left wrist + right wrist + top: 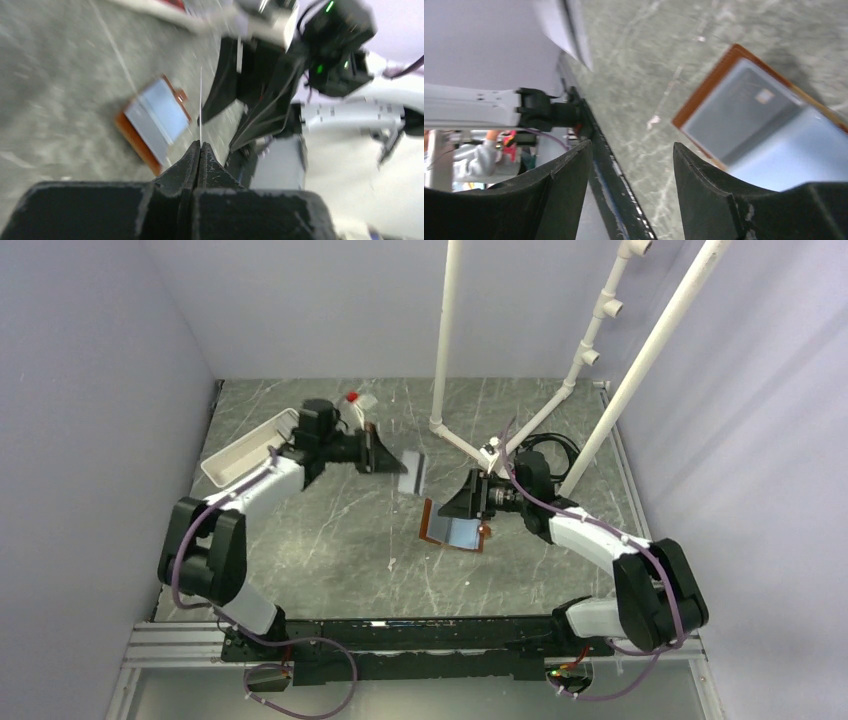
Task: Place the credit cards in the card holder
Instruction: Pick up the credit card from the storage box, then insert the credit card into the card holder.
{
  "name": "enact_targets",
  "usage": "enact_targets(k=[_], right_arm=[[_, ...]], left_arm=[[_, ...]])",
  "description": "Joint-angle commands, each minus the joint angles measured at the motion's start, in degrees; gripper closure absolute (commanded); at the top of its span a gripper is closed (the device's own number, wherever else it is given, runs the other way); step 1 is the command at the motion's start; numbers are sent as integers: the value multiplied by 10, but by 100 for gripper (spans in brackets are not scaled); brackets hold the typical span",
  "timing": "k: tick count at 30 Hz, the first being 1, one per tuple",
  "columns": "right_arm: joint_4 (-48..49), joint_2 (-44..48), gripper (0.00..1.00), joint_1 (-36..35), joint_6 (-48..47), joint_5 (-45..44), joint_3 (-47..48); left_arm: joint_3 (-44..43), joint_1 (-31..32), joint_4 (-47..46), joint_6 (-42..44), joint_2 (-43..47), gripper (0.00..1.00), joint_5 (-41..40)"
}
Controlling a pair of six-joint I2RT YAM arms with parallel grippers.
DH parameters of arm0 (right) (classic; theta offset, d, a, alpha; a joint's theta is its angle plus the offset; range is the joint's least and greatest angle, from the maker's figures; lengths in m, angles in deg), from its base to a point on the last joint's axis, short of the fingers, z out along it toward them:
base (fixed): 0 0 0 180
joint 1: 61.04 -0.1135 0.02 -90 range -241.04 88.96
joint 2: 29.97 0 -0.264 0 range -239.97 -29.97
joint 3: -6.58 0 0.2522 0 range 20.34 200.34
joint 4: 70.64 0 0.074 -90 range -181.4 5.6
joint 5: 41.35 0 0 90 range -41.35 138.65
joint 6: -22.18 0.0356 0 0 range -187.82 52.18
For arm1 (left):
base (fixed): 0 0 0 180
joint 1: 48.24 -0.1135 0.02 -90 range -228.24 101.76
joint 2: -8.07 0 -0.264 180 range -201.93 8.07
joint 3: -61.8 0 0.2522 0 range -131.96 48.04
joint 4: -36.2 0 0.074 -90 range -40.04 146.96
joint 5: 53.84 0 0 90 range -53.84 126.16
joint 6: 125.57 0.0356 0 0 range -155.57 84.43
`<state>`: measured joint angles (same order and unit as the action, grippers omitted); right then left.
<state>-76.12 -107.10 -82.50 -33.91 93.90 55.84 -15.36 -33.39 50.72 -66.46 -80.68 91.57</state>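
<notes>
**Card pinched in left jaws, holder open on desk**

The left jaws were clamped together on a thin grey credit card (pixel 412 472), held just left of the holder with its long axis running roughly near to far. The brown leather card holder (pixel 428 521) lay open at the middle of the desk (pixel 330 550), long axis left to right, with grey and pale blue cards (pixel 458 532) on it. The right jaws stood apart just above it.

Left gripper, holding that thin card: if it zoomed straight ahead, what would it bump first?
Probably the open right gripper, whose black fingers sit dead ahead of the shut left gripper and its thin grey card. The brown leather card holder lies slightly aside. Depth is blurry.
</notes>
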Motion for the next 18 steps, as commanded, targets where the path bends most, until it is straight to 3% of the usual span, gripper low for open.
enact_targets(k=[1, 4, 7, 13, 16, 18], right_arm=[[216, 50, 37, 14, 149, 57, -56], [298, 64, 37, 33, 211, 61, -91], [319, 63, 39, 41, 230, 59, -103], [333, 54, 52, 47, 240, 55, -114], [337, 54, 68, 49, 243, 52, -120], [326, 59, 90, 60, 243, 43, -131]], left_arm=[[84, 44, -272, -89, -18, 100, 74], [123, 73, -412, -169, -51, 100, 95], [136, 103, -486, -212, -83, 100, 96], [146, 138, -659, -318, -148, 100, 84], [143, 151, -691, -340, -172, 100, 79], [140, 155, -695, -347, -184, 100, 78]])
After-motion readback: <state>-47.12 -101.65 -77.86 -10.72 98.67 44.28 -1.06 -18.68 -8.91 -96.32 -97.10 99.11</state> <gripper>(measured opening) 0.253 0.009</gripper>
